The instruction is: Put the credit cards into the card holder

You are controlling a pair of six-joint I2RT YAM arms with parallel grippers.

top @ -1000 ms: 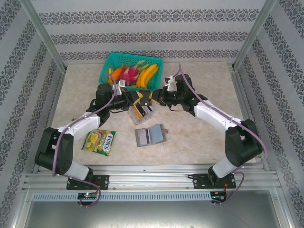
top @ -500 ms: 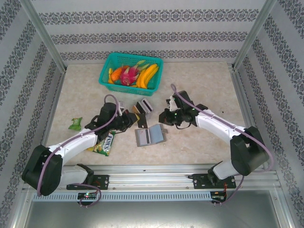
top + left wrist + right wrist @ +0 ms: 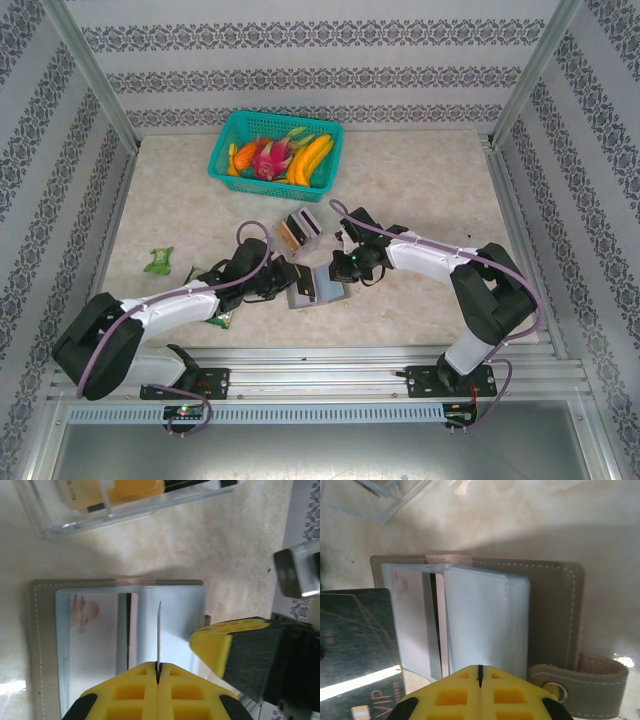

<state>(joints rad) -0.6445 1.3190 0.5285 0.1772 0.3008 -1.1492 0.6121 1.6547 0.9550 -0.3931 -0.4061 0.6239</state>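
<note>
The grey card holder (image 3: 328, 292) lies open on the table, its pale blue inner panels (image 3: 485, 625) facing up. My left gripper (image 3: 290, 278) is at its left side, shut (image 3: 158, 666) on a dark credit card (image 3: 159, 625). That card is edge-on in the left wrist view, seen against the right panel, and shows as a dark VIP card (image 3: 355, 640) in the right wrist view. My right gripper (image 3: 343, 268) is shut (image 3: 480, 669), tips over the right panel near the snap tab (image 3: 580, 680). More cards, one orange (image 3: 130, 487), stand in the clear box (image 3: 300, 231).
A teal basket (image 3: 225, 165) of fruit stands at the back. The green-yellow snack packet (image 3: 218, 318) lies partly under my left arm, and a small green wrapper (image 3: 158, 261) is further left. The two grippers are close together over the wallet.
Both arms came from the clear box toward the near edge and down onto the wallet. The left one brought the dark card with it.
</note>
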